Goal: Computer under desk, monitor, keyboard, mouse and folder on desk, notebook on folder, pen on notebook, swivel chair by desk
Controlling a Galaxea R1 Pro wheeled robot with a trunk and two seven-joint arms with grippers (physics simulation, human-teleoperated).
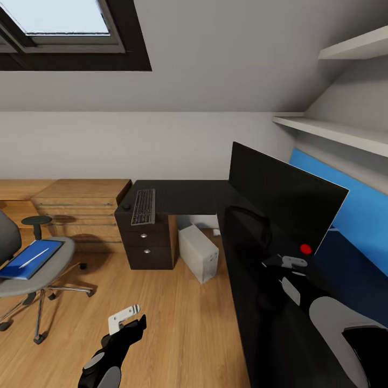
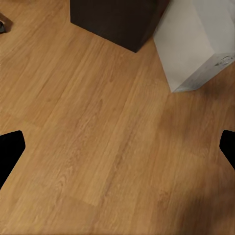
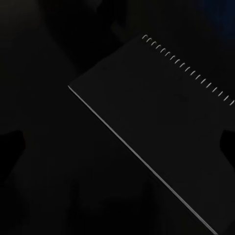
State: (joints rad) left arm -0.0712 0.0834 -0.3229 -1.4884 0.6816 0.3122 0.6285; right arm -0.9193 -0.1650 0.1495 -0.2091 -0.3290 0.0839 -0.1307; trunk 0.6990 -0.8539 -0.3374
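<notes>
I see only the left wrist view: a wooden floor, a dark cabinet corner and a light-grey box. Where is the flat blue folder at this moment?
Observer: In the head view, the flat bright-blue folder lies on the seat of the grey upholstered swivel chair, to the robot's left.
Operator: Is something lying on it?
Observer: Yes, a thin white pen lies on top of the folder.
Operator: And where is the notebook?
Observer: The right wrist view shows a dark spiral-bound notebook lying flat on the long black desk.
</notes>
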